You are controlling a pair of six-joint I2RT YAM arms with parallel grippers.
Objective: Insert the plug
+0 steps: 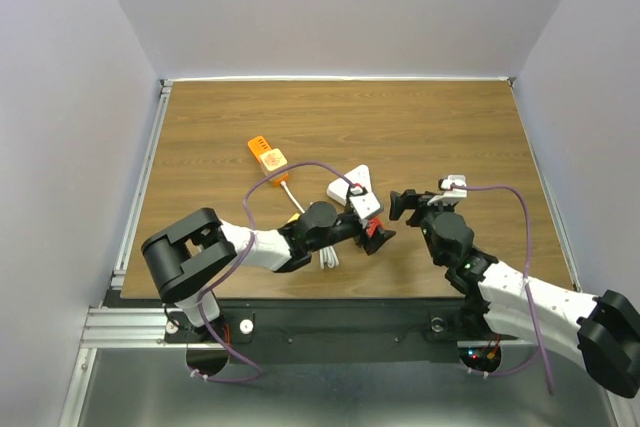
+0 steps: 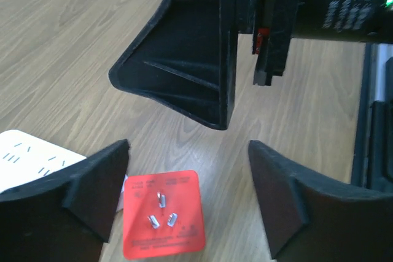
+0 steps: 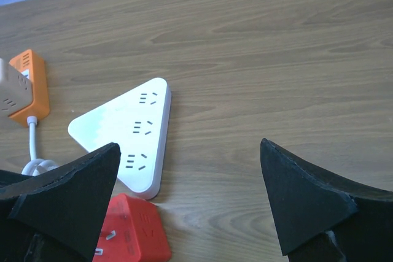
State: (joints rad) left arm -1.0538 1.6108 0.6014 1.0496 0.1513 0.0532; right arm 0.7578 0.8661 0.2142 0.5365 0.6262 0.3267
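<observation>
A red cube plug lies on the wooden table with its three metal prongs pointing up. It also shows in the right wrist view and the top view. It sits at the near corner of a white triangular power strip, also seen from above, and seems to touch it. My left gripper is open just above the plug, which lies next to its left finger. My right gripper is open and empty, hovering close to the right of the plug and strip.
An orange adapter with a white cable lies left of the strip. The right gripper's black finger hangs close in front of the left gripper. Purple cables arc over both arms.
</observation>
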